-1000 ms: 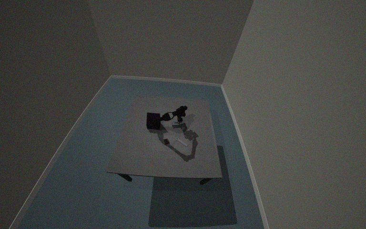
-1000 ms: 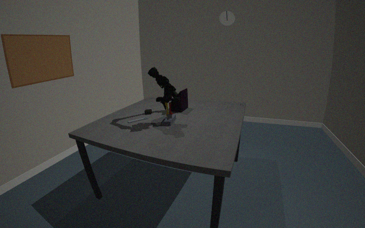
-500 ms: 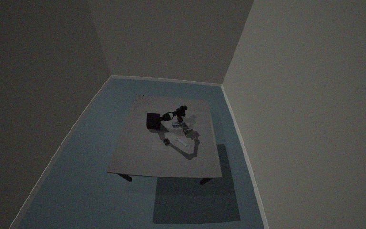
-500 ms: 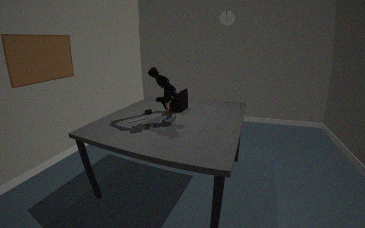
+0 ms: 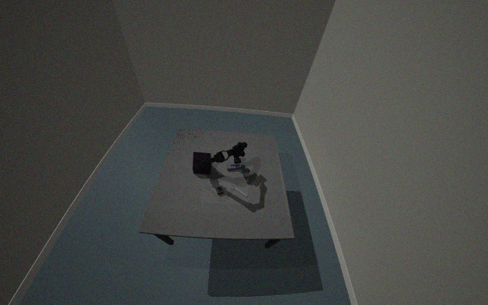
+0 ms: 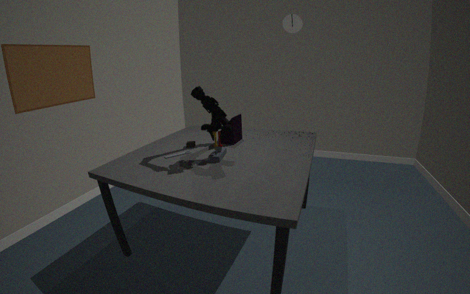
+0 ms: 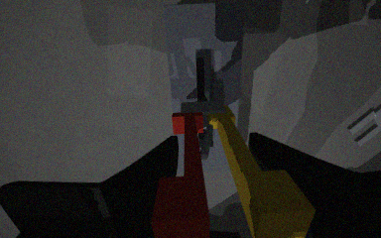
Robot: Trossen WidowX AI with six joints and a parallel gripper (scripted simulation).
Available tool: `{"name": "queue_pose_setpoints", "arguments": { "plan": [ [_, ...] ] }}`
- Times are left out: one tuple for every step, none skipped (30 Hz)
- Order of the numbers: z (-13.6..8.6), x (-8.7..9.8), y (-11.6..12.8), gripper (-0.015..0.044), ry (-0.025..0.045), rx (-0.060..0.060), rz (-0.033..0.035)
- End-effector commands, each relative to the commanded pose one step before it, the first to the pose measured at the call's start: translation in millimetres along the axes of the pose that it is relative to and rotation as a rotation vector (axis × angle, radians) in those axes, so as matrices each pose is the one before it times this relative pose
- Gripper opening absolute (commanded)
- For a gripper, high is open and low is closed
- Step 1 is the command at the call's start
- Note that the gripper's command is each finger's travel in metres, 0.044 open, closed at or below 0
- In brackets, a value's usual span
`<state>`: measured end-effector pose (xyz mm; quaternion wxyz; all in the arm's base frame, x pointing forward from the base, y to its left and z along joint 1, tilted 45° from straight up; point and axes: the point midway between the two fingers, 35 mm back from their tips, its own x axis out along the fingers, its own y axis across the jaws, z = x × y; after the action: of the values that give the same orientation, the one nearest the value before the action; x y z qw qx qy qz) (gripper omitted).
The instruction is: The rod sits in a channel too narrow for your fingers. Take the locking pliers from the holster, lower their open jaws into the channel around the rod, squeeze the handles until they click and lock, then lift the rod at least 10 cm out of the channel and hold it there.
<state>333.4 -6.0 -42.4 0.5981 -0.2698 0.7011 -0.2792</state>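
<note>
The pincer is closed around the pliers, out of the holster and over the grey block. Locking seems unfinished, lifting remains; I can't make out the rod. Count: one pliers, two handles, one block; on the table, one dark box at the block's seven o'clock, one pale strip at six, seen from above.

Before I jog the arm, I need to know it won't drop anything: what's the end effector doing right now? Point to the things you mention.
End effector (image 5: 237, 161) (image 6: 215, 133) (image 7: 213, 140): closed on the pliers' red and yellow handles (image 7: 192, 164).
</note>
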Motion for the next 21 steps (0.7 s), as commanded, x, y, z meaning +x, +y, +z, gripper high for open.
{"name": "queue_pose_setpoints", "arguments": {
  "plan": [
    [2.09, -6.78, 2.51, 0.0101, -0.00812, 0.006, 0.00432],
    [0.02, -0.93, 0.22, 0.0101, 0.0, -0.0002, -0.00052],
    [0.02, -0.93, 0.22, 0.0101, 0.0, -0.0002, -0.00053],
    [0.02, -0.93, 0.22, 0.0101, 0.0, -0.0002, -0.00053],
    [0.01, -0.94, 0.22, 0.0101, 0.0, -0.0002, -0.00054],
    [0.01, -0.94, 0.21, 0.0101, 0.0, -0.0002, -0.00054],
    [0.01, -0.94, 0.21, 0.0101, 0.0, -0.0002, -0.00055],
    [0.0, -0.94, 0.21, 0.0101, 0.0, -0.0002, -0.00055],
    [0.0, -0.94, 0.21, 0.0101, 0.0, -0.0002, -0.00056],
    [0.0, -0.94, 0.21, 0.0101, 0.0, -0.0002, -0.00056],
    [-0.01, -0.94, 0.21, 0.0101, 0.0, -0.0002, -0.00057],
    [-0.01, -0.94, 0.21, 0.0101, 0.0, -0.0002, -0.00057],
    [-0.01, -0.94, 0.2, 0.0101, -0.00001, -0.0002, -0.00057],
    [-0.02, -0.94, 0.2, 0.0101, -0.00001, -0.0002, -0.00058],
    [-0.02, -0.95, 0.2, 0.0101, -0.00001, -0.0002, -0.00058],
    [-0.02, -0.95, 0.2, 0.0101, -0.00001, -0.0002, -0.00059],
    [-0.02, -0.95, 0.2, 0.0101, -0.00001, -0.0002, -0.00059],
    [-0.03, -0.95, 0.2, 0.0101, -0.00001, -0.0001, -0.0006],
    [-0.03, -0.95, 0.2, 0.0101, -0.00001, -0.0001, -0.0006],
    [-0.03, -0.95, 0.19, 0.0101, -0.00001, -0.0001, -0.00061],
    [-0.04, -0.95, 0.19, 0.0101, -0.00001, -0.0001, -0.00061]
  ]
}}
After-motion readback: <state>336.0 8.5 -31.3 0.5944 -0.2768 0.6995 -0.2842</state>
